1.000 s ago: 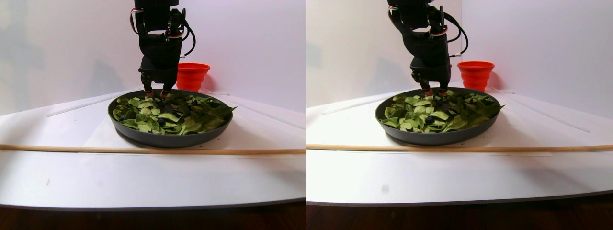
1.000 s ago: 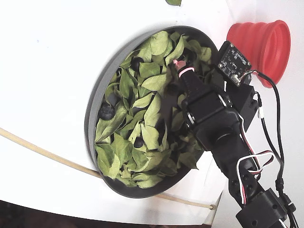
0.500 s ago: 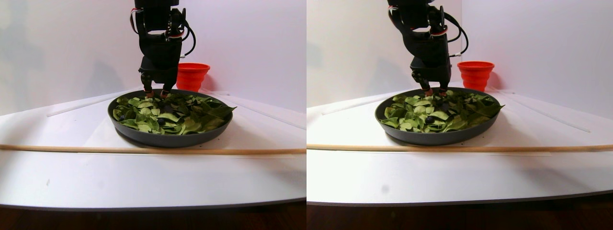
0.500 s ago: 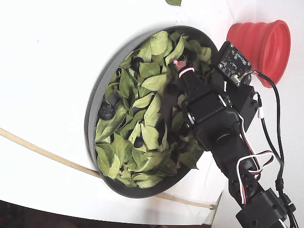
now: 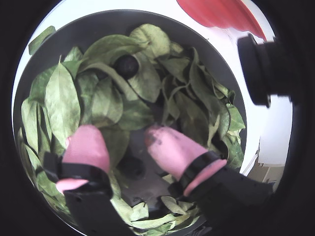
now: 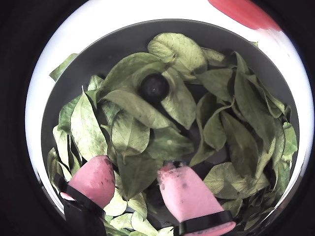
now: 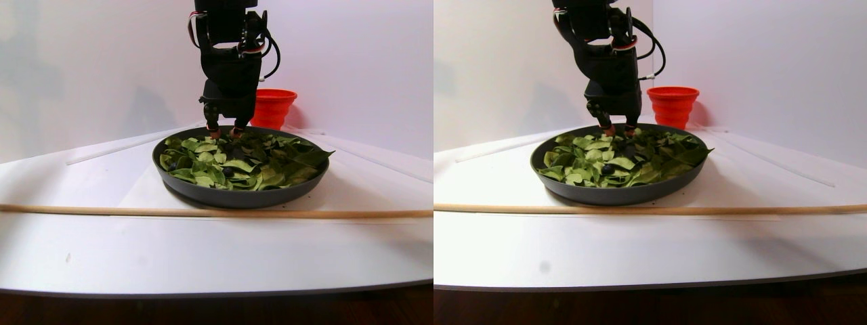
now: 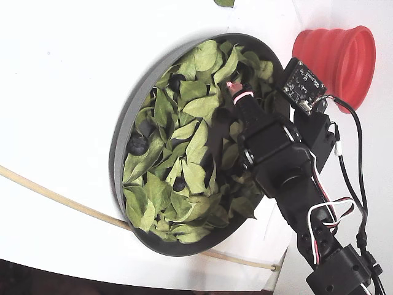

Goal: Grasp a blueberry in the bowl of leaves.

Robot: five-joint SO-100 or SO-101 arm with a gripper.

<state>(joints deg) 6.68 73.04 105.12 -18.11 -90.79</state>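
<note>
White tabletop (image 7: 217,250) and a plain white wall surround your work area, with a thin wooden rod (image 7: 203,212) lying across the table in front of the bowl (image 7: 203,195).

Note the layout. The wide dark-grey bowl is filled with loose green leaves (image 6: 133,132), and the blueberries lie scattered among them, some partly covered. You therefore have to reach down between leaves rather than take a berry from a clear surface. The red cup (image 8: 334,55) stands outside the bowl, beyond the pincer, and plays no part in this step.

Check the pincer (image 5: 125,142). Its two pink fingertips (image 5: 87,147) stand apart, open, with nothing held between them. In a wrist view, one dark blueberry (image 5: 131,166) lies low between the fingertips, partly in shadow, so the pincer appears placed to straddle it. A second, clearly exposed blueberry (image 6: 154,87) rests on the leaves well ahead of the fingertips.

Observe the arm pose. In the stereo pair view, the arm (image 7: 230,61) reaches in at a slant over the far side of the bowl, fingertips tilted well off straight down at leaf level. Whether the tips touch the leaves cannot be confirmed.

Before closing, judge whether a leaf will be pinched along with the berry.
</note>
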